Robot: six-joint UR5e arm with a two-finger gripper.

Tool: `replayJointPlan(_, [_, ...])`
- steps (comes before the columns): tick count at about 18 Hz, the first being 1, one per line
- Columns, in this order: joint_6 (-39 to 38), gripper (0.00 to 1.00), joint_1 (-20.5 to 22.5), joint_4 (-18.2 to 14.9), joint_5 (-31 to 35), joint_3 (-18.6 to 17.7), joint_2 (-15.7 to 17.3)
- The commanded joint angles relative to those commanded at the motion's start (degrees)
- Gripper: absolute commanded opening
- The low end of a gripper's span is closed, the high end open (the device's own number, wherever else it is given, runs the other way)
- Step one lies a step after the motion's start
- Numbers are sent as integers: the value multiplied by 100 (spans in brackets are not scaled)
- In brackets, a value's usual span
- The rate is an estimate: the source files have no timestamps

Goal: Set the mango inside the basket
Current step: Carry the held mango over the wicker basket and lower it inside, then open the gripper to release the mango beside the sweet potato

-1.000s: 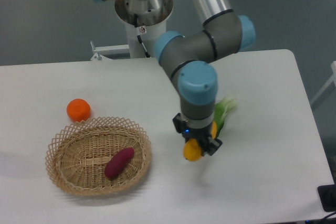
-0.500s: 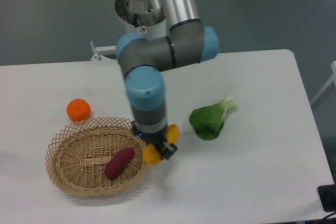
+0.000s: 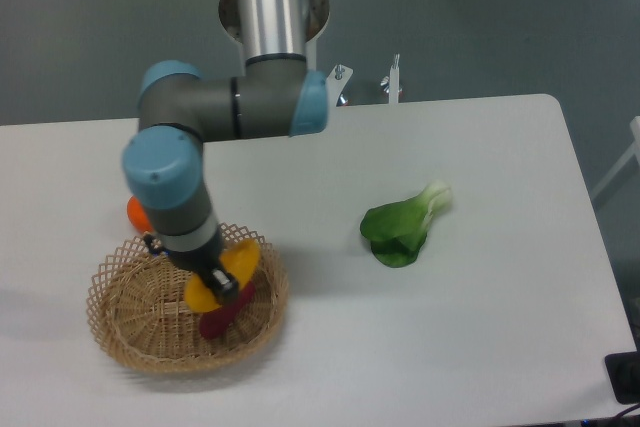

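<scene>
My gripper [image 3: 219,281] is shut on the mango [image 3: 236,265], a yellow-orange oval fruit, and holds it over the middle of the wicker basket [image 3: 125,319], above the basket's floor. The arm's wrist hides the mango's middle. A dark red-purple sweet potato [image 3: 222,315] lies in the basket just under the mango, partly hidden by it.
An orange tangerine [image 3: 137,213] sits on the white table behind the basket, mostly hidden by the arm. A green bok choy [image 3: 400,227] lies at the table's centre right. The arm's base post [image 3: 270,7] stands at the table's back edge.
The arm has swung left with the mango in the gripper, from near the bok choy, past the basket's right rim, to over the basket's middle. The bok choy is now uncovered.
</scene>
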Motion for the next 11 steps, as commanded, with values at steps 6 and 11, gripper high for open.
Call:
replayJointPlan(6, [-229,53,-247,254,-9,17,-264])
replayJointPlan(11, [-457,74,-291,334,-9,17,-299])
